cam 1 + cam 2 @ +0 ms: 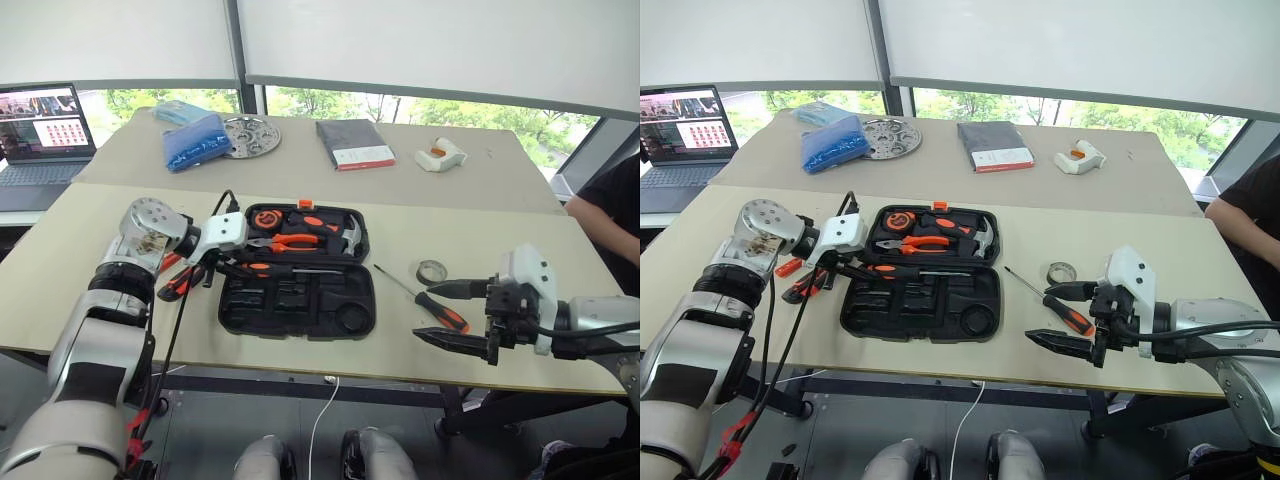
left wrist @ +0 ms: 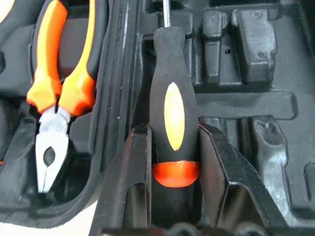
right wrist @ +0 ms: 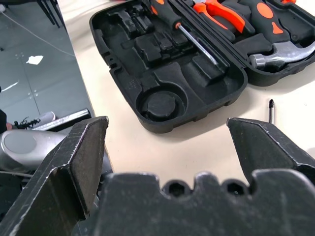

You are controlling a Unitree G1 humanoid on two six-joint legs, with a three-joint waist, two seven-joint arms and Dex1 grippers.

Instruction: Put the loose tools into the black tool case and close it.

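Note:
The black tool case lies open in the middle of the near table, with pliers, a hammer and a tape measure in its far half. My left gripper reaches in from the case's left end, its fingers shut on the handle of a black-and-orange screwdriver lying in a slot by the hinge. Right of the case lie a second black-and-orange screwdriver and a small grey tape roll. My right gripper hovers open beside that screwdriver's handle. More orange-and-black tools lie left of the case, partly under my left arm.
A laptop sits left of the far table; on the far table sit a blue bag, a metal disc, a dark grey book and a white-orange object. A person sits at the right edge. The table's front edge runs just below the case.

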